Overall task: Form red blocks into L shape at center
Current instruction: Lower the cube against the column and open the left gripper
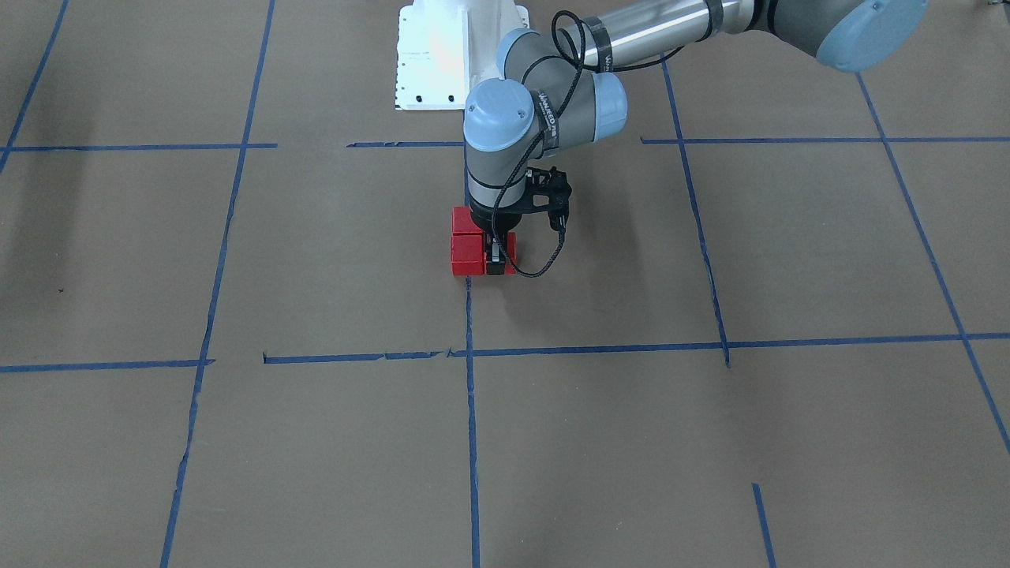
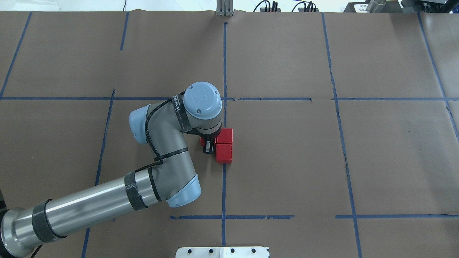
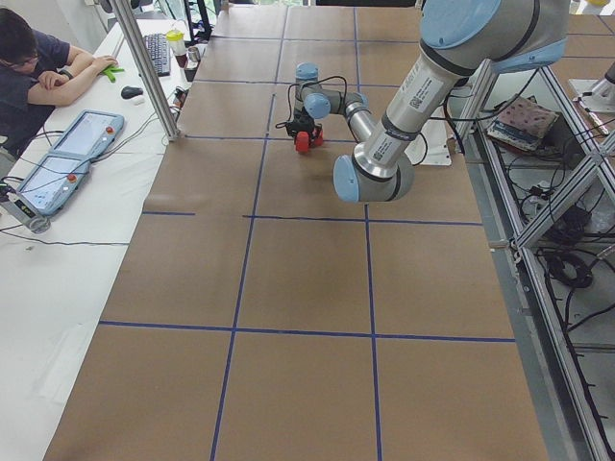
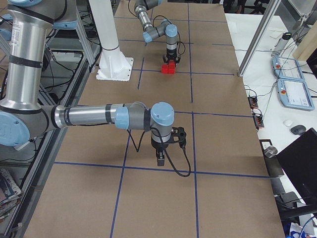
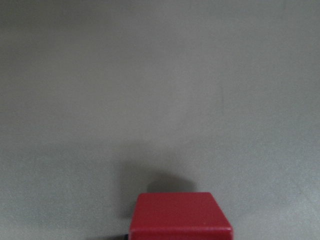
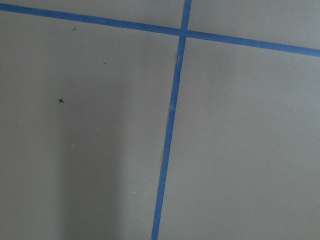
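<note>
I see my left fingers (image 1: 495, 259) straddling one of three red blocks (image 2: 224, 152), which sit touching on the surface (image 2: 287, 161) at the overhead frame's centre. Clamped or not, I cannot tell. For my right fingers (image 4: 160, 159), I cannot tell either.

Pretty clearly a robotics lab

Two industrial arms (image 4: 89, 116) are working over a big table (image 3: 307, 384) that's wearing brown paper with a blue tape grid (image 3: 370, 279). An operator (image 3: 29, 72) is sitting at a white bench (image 3: 58, 288) along the table's edge across from the robot, with teach pendants (image 3: 67, 158) and a keyboard (image 3: 159, 53) lying there. Aluminium posts (image 3: 144, 67) are standing at that edge, and cables (image 3: 567, 259) are piling up behind the robot's edge.
</note>
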Controlling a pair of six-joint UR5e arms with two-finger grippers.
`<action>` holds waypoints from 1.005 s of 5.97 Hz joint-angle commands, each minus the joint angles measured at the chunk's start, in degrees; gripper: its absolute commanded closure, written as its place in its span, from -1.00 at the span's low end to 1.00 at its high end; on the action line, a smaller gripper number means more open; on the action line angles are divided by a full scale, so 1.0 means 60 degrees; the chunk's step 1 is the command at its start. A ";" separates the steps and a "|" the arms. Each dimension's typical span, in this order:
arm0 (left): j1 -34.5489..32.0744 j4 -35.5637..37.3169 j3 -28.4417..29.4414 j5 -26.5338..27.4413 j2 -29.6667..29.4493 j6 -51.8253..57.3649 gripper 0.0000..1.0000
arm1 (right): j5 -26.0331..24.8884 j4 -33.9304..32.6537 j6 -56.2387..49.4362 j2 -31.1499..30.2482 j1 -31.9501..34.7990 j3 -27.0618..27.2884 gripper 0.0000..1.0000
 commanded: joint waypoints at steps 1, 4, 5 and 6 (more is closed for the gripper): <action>0.0001 0.0000 0.0000 0.0000 0.0000 0.0064 -0.12 | 0.0004 0.0000 0.0000 0.0000 0.0000 0.0000 -1.00; 0.0001 0.0000 0.0000 -0.0015 -0.0015 0.0428 -0.99 | 0.0005 0.0000 0.0000 0.0000 0.0000 0.0000 -1.00; 0.0001 0.0000 -0.0014 -0.0029 -0.0015 0.0503 -1.00 | 0.0005 -0.0015 0.0000 0.0000 0.0000 0.0000 -1.00; 0.0001 0.0029 -0.0058 -0.0102 -0.0015 0.0532 -1.00 | 0.0005 0.0000 0.0000 0.0000 0.0000 0.0000 -1.00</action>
